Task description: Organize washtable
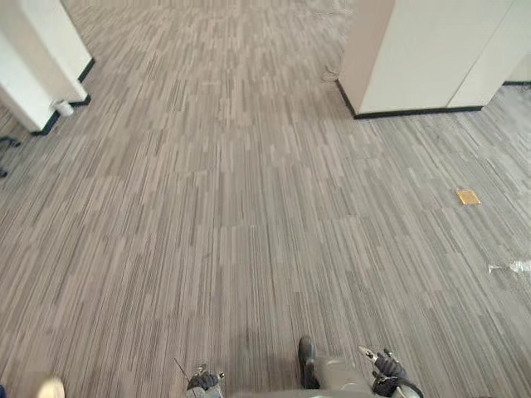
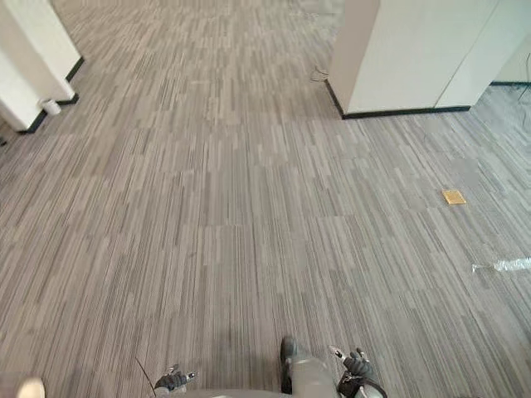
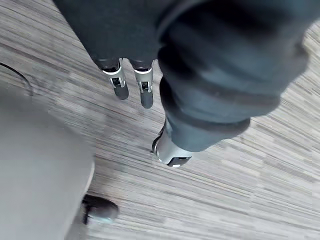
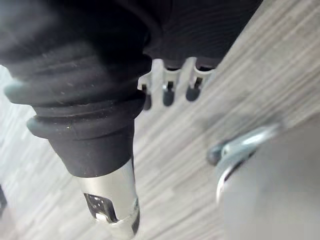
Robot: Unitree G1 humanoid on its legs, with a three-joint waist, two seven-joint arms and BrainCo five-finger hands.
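Observation:
I am looking down at a striped grey carpet floor [image 1: 249, 207]. My left hand [image 3: 145, 93] hangs over the carpet in the left wrist view, fingers straight and thumb apart, holding nothing. My right hand [image 4: 168, 93] hangs the same way in the right wrist view, fingers relaxed and empty above the floor.
A white partition with a dark base [image 1: 431, 58] stands at the far right, and another [image 1: 41, 66] at the far left with a small white cylinder [image 1: 64, 107] at its foot. A tan square [image 1: 469, 196] and a clear plastic scrap [image 1: 516, 266] lie on the carpet at right.

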